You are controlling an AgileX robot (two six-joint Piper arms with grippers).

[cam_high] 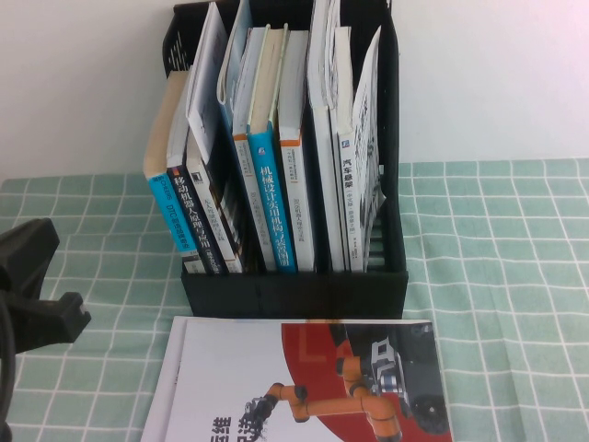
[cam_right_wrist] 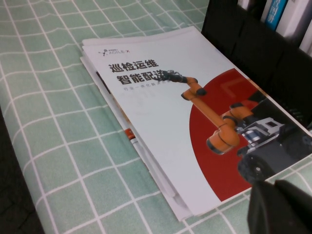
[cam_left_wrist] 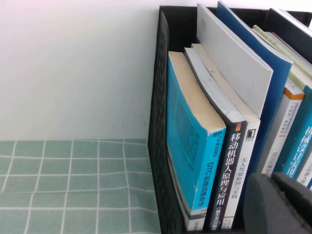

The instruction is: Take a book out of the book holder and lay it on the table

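From the high view, the book (cam_high: 304, 382) lies flat on the table (cam_high: 497, 276) at the bottom centre of the frame, cover up, its far edge just in front of the low front wall of the book holder (cam_high: 294, 293). The holder stands in the upper middle, packed with upright volumes, among them the blue-spined books (cam_high: 276, 207). My left gripper (cam_high: 32, 290) sits at the left edge, well apart from both book and holder; I cannot tell here whether its fingers are open or closed. My right gripper does not appear in this view.

From the left wrist view, the holder's perforated side wall (cam_left_wrist: 158, 122) fills the middle, with a turquoise-covered book (cam_left_wrist: 187, 146) leaning just inside it. A dark part of my left gripper (cam_left_wrist: 278, 204) shows in the lower right corner, holding nothing I can see.

From the right wrist view, the book (cam_right_wrist: 165, 112) spreads across the centre on the checked cloth (cam_right_wrist: 48, 112), with a few loose pages fanned beneath its lower edge. My right gripper (cam_right_wrist: 280, 207) is in the lower right corner, above the book's near corner, fingers closed on nothing.

I judge the job essentially done: the book is out and lying flat. What is left is only to back my arms away.
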